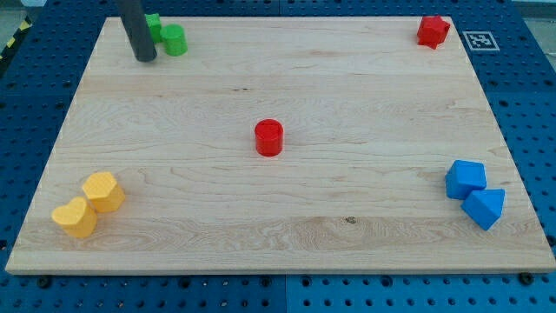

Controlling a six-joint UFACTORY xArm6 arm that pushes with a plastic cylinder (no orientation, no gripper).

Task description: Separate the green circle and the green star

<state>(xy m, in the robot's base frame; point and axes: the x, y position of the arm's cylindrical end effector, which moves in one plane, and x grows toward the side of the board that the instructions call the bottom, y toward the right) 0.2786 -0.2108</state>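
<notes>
The green circle (174,40) stands near the board's top left corner. The green star (154,24) sits just to its upper left, touching or nearly touching it, and is partly hidden behind my rod. My tip (145,58) rests on the board just left of and below the two green blocks, close to the green circle's left side.
A red circle (269,137) stands at the board's middle. A red star (432,31) is at the top right. Two blue blocks (466,178) (484,208) sit at the right edge. Two yellow blocks (103,190) (75,217) sit at the bottom left.
</notes>
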